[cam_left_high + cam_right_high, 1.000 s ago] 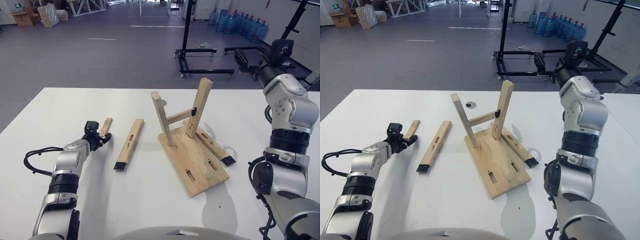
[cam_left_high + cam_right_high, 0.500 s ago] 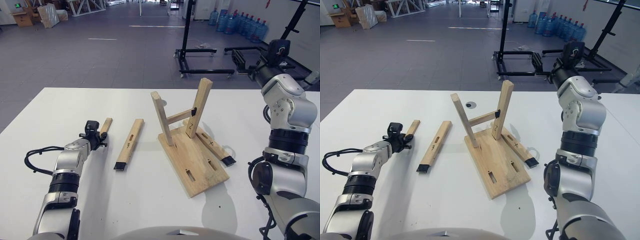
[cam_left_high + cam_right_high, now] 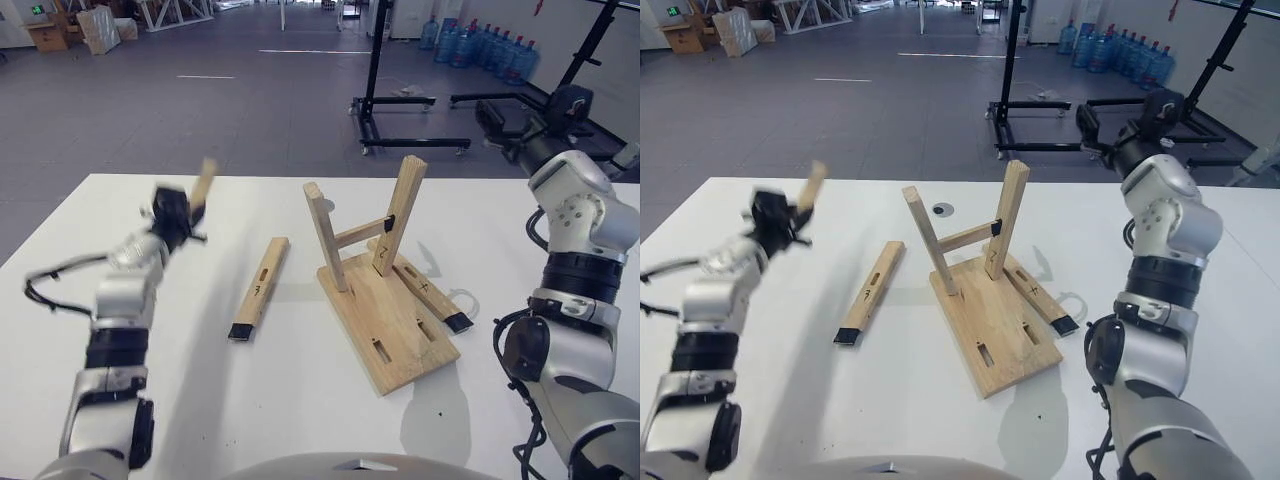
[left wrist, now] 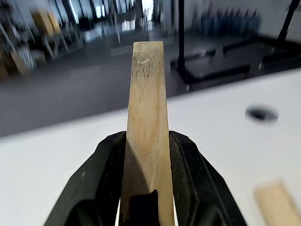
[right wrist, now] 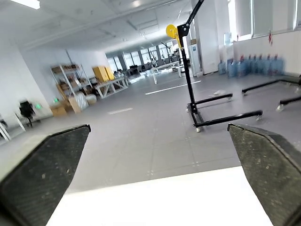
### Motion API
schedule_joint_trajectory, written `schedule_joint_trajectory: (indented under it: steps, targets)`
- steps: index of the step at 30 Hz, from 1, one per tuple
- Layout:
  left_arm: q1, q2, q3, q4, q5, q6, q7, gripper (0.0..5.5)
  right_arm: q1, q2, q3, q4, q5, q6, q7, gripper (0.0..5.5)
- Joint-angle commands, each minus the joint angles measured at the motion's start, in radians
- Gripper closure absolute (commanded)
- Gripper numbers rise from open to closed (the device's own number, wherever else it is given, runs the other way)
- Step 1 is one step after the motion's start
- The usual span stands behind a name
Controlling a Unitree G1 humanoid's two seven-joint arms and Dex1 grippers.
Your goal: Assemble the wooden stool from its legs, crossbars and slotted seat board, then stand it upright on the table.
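Observation:
The slotted seat board (image 3: 392, 325) lies flat on the white table (image 3: 300, 400). Two legs (image 3: 326, 238) stand in it, one upright and one tilted, joined by a crossbar (image 3: 358, 233). Another leg (image 3: 428, 291) lies along the board's right side, and a loose leg (image 3: 258, 287) lies to its left. My left gripper (image 3: 172, 216) is raised above the table's left side, shut on a short wooden crossbar (image 4: 146, 117) that points up and away. My right gripper (image 5: 159, 127) is held high at the far right, open, with nothing between its fingers (image 5: 42, 179).
A small dark round hole (image 3: 941, 210) marks the table behind the board. Black metal frames (image 3: 400, 100) and water bottles (image 3: 495, 45) stand on the floor beyond the table's far edge. Bare table surface lies in front of the board and on the left.
My left gripper has lifted the short crossbar off the table, up and toward the far left. The right arm has shifted slightly. The board and legs have not moved.

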State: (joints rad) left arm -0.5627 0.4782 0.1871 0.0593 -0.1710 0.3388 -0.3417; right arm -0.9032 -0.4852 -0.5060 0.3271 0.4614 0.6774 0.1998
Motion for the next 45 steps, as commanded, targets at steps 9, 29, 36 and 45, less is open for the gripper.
schedule_joint_trajectory:
  steps: [9, 29, 36, 45]
  targets:
    - [-0.127, -0.140, -0.143, -0.235, -0.138, 0.024, -0.090, 4.22, -0.218, 0.351, -0.133, -0.184, 0.720, 0.562, -0.210, 0.10]
    - [-0.025, -0.195, -0.239, -0.408, -0.193, 0.185, -0.052, 4.22, -0.073, 0.506, 0.048, -0.265, 0.934, 0.337, -0.391, 0.10]
    - [-0.010, -0.195, -0.251, -0.426, -0.189, 0.192, -0.050, 4.22, -0.056, 0.492, 0.096, -0.260, 0.939, 0.291, -0.388, 0.99]
    - [-0.012, -0.194, -0.257, -0.427, -0.185, 0.189, -0.050, 4.22, -0.035, 0.484, 0.123, -0.268, 0.965, 0.264, -0.403, 2.59]
